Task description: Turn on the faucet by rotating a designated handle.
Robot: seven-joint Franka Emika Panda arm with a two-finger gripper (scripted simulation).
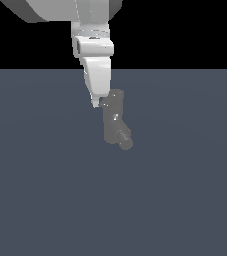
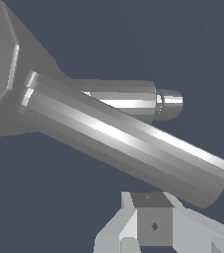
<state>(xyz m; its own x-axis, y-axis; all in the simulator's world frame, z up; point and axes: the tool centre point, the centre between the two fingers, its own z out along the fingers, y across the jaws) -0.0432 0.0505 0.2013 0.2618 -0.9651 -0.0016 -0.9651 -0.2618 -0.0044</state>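
Outside, in the exterior view, the white Franka arm point(image 1: 96, 55) comes down from the top edge and tapers to its gripper point(image 1: 95, 103), whose pale tip sits just beside the upper end of the faucet point(image 1: 113, 120), on the exterior view's left of it. The faucet is a dull grey upright body standing near the middle of the flat blue-grey floor point(image 1: 40, 200), with its stubby spout point(image 1: 124, 138) angled out low toward the exterior view's right. The handle cannot be made out in this view. In the wrist view, the handle point(image 2: 123, 136) fills the frame as a long grey rod running slantwise from the faucet's body point(image 2: 2, 54), and the spout point(image 2: 153, 101) lies behind it with its small lighter tip. Two pale finger pads show close to the rod's free end; whether the jaws are spread or pressed together cannot be told.
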